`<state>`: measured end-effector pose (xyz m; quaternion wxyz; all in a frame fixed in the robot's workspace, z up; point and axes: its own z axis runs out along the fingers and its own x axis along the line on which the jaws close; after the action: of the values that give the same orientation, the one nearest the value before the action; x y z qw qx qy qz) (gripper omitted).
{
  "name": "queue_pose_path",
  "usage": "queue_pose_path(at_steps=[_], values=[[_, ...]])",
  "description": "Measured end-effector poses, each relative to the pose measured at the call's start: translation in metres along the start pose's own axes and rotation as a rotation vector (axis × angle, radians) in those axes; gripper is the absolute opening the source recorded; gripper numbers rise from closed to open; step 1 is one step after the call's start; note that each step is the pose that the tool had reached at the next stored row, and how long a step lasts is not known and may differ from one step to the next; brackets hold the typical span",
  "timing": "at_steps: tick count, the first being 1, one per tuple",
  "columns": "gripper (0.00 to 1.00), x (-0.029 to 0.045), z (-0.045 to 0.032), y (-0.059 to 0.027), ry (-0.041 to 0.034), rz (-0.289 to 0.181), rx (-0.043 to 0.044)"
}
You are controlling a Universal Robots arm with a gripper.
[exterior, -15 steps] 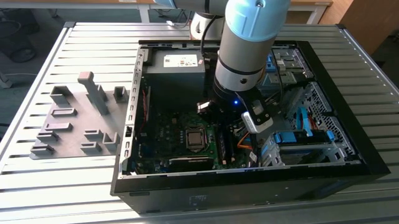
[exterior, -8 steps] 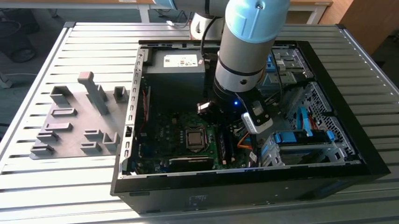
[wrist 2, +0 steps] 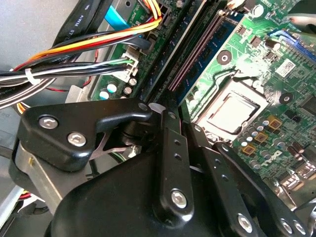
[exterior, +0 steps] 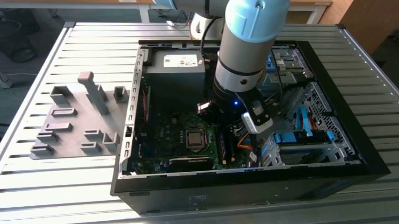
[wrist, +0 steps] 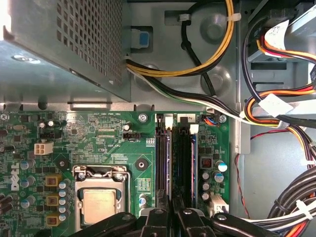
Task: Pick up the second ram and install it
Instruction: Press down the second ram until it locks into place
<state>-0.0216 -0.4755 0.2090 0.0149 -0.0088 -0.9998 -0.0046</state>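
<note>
The job looks to be at the installing stage, as far as I can judge. In the exterior view the grey fixture tray (exterior: 68, 135) on the table carries no memory stick, and the one arm (exterior: 246, 51) reaches down into the one open computer case (exterior: 374, 154). In the first wrist view the gripper (wrist: 170, 219) sits right at the near end of the bank of memory slots (wrist: 163, 158) on the green motherboard (wrist: 98, 128), just beside the single processor socket (wrist: 101, 205). The second ram I cannot pick out for certain: a thin dark strip runs along the slot line straight under the gripper (it may be the stick seen edge-on, or just a slot). The gripper is clamped on the stick, but I cannot tell whether it is seated. The slots lie too close together to count surely. One perforated metal power supply box (wrist: 59, 44) stands beyond the board.
</note>
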Motion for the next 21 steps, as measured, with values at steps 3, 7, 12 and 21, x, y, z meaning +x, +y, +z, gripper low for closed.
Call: queue_pose_path(at_steps=[3,7,12,21], values=[[0.14,0.0,0.0,0.0,0.0001,-0.001,0.0004],[0.14,-0.0001,0.0017,0.0,0.0,-0.001,0.0003],[0.14,-0.0002,0.0057,-0.0001,0.0003,-0.001,0.0003],[0.14,-0.0002,0.0072,-0.0001,0.0009,-0.001,0.0004]])
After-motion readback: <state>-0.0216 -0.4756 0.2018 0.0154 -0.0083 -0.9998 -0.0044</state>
